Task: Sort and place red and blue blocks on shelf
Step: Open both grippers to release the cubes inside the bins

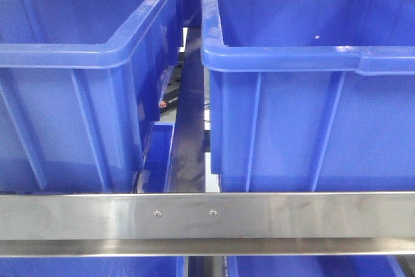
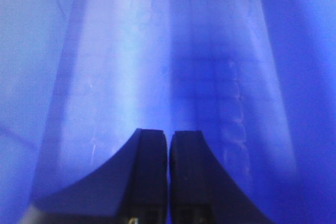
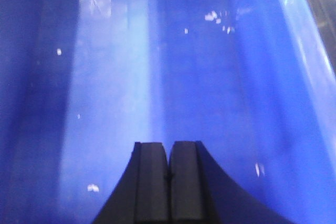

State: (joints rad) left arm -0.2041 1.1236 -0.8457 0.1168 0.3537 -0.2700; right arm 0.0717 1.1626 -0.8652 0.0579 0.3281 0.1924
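Observation:
No red or blue block shows in any view. Two large blue plastic bins stand side by side on the shelf, the left bin (image 1: 78, 63) and the right bin (image 1: 311, 63). My left gripper (image 2: 168, 137) is shut and empty, its dark fingers pressed together over a bare blue bin floor (image 2: 157, 66). My right gripper (image 3: 169, 148) is shut and empty too, above a blue bin floor (image 3: 157, 77) dotted with small white specks. Neither gripper shows in the front view.
A steel shelf rail (image 1: 207, 215) crosses the bottom of the front view. A narrow gap (image 1: 188, 134) runs between the two bins, with dark parts behind it. More blue bins (image 1: 91, 267) sit on the level below.

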